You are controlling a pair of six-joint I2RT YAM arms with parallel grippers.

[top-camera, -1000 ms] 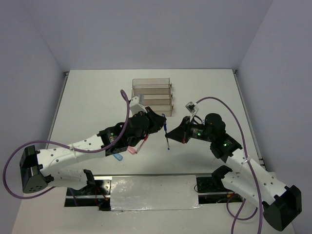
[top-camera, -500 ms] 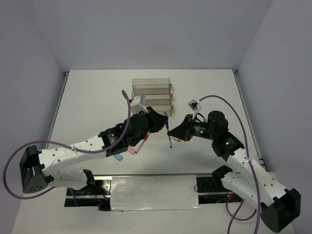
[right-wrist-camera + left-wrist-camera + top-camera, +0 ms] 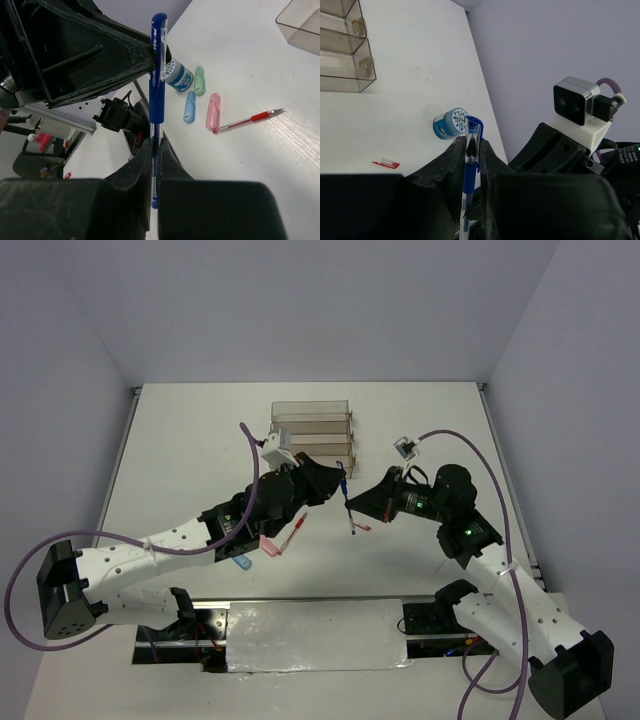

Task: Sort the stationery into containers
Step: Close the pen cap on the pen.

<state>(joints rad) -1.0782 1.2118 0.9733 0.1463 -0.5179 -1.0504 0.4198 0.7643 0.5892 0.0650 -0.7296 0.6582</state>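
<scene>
Beneath everything lies the white counter (image 3: 180,440), and on its far middle stands the block of clear, smoky containers (image 3: 312,428), none of the loose stationery visible inside them. Just on the near side of the containers the left pincer (image 3: 471,142) and the right pincer (image 3: 155,147) meet tip to tip above the counter, both clamped on the same blue pen (image 3: 158,65): the left fingers grip its clipped cap end and the right fingers grip its barrel, so the pen hangs in the air in front of the containers. A round blue patterned roll (image 3: 179,76) lies on the counter nearer than the containers and apart from them. A thin red pen (image 3: 295,533) lies farther still on the near side of the containers, under the left arm. Beside it lie a pink capsule (image 3: 268,547), a blue capsule (image 3: 241,563) and a green capsule (image 3: 199,81), all well apart from the containers. A tiny red cap (image 3: 362,528) rests on the counter near the containers' near right corner, below the right pincer.
</scene>
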